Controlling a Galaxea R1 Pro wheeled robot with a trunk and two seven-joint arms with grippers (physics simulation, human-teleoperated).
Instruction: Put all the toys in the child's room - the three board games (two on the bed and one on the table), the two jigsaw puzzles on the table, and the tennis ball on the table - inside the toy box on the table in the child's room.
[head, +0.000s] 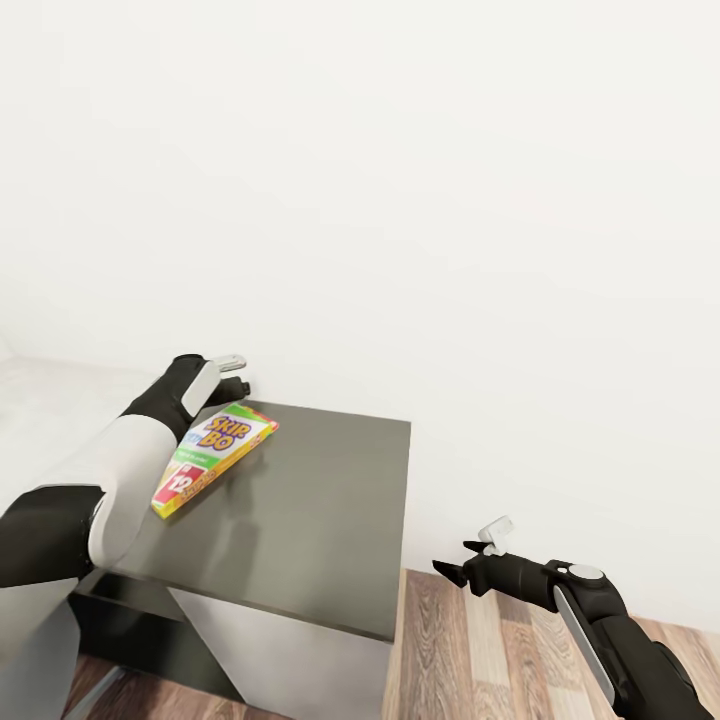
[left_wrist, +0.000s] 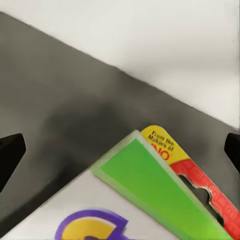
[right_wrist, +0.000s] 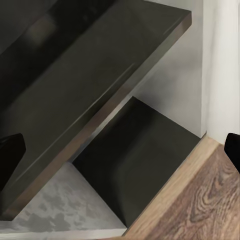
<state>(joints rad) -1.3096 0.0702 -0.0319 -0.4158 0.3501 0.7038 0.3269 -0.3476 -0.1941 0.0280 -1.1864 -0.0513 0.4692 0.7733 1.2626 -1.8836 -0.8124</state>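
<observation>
One board game (head: 214, 456), the yellow-green lettered box, lies flat on the dark grey desk (head: 310, 520), close to its back edge toward the back left corner. The step in hand looks like handling this one box on the way to the toy box. The left hand (head: 238, 377) hovers over the box's far end beside the wall; in the left wrist view its fingers (left_wrist: 11, 152) stand wide apart with the box's corner (left_wrist: 165, 200) between them, unclenched and gripping nothing. Next it probably needs to lower and close across the box's edge. The right hand (head: 462, 565) hangs released off the desk's front right corner, over the wood floor (head: 480, 650), well apart from the box.
</observation>
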